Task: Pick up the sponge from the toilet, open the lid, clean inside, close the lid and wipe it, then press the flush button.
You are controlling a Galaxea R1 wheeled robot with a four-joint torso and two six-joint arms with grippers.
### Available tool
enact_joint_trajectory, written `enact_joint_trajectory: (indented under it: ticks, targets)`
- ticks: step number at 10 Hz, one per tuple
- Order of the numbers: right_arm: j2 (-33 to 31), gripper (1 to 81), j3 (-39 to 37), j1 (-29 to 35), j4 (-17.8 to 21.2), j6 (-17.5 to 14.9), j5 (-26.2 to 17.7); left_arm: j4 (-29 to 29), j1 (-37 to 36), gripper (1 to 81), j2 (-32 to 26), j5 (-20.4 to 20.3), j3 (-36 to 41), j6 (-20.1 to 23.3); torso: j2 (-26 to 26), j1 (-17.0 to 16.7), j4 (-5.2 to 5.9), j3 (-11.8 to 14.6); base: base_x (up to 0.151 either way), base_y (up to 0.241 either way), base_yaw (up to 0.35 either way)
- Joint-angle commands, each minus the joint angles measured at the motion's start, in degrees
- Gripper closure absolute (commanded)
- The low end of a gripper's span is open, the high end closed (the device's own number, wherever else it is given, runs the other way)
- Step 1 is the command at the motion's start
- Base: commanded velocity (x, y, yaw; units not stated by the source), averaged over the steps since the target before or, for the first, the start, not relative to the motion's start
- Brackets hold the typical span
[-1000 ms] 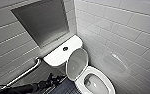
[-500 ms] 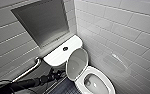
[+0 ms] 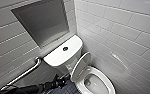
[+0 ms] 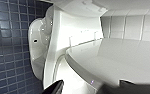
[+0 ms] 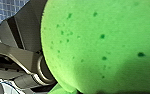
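Lid [image 3: 80, 65] stands raised on the toilet [image 3: 63, 53]. Left gripper [image 3: 59, 82] fingers [image 4: 53, 87] spread astride its stiff, slick rim. Right gripper's fingers apparently squeeze the sponge [image 5: 98, 42]: soft, light; grip mid-body.

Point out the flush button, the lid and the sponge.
flush button [image 3: 65, 48], head view, centre of the dark round button.
lid [image 3: 80, 66], head view, middle of the raised cover.
sponge [image 5: 103, 42], right wrist view, middle of its green face.

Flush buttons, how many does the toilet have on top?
1. The flush button is the dark round spot in the middle of the white tank top. I see no other there.
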Motion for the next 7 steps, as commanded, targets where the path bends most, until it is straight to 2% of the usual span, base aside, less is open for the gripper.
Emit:
enact_joint_trajectory:
  ticks: [1,2,4,5,6,7]
  targets:
    - [-0.3,81.1,0.0,-2.0,-1.6,-0.1,-3.4,3.1,-5.9,1.0,-2.1,4.3,4.9,0.8,0.0,0.0,0.00,0.0,0.000,0.000,0.000]
    - [-0.3,81.1,-0.9,-1.6,-1.6,0.1,-3.5,5.7,-5.2,1.0,-2.5,7.7,4.9,1.0,0.0,0.0,0.00,0.0,0.000,0.000,0.000]
    - [-0.2,81.1,-4.5,-1.0,-1.7,0.5,-3.5,18.4,0.1,1.0,-4.6,18.6,5.4,2.0,0.0,0.0,0.00,0.0,0.000,0.000,0.000]
    - [0.1,81.1,-5.7,-1.0,-1.8,0.5,-4.2,23.8,4.6,1.0,-6.2,20.5,5.4,2.0,0.0,0.0,0.00,0.0,0.000,0.000,0.000]
    - [1.1,81.1,-7.6,-1.1,-1.9,-0.1,-4.6,28.4,8.5,1.0,-8.0,20.6,5.4,2.0,0.0,0.0,0.00,0.0,0.000,0.000,0.000]
    - [2.2,81.1,-9.4,-1.5,-1.7,0.6,-4.5,32.5,12.7,1.0,-9.0,20.6,5.4,2.1,0.0,0.0,0.00,0.0,0.000,0.000,0.000]
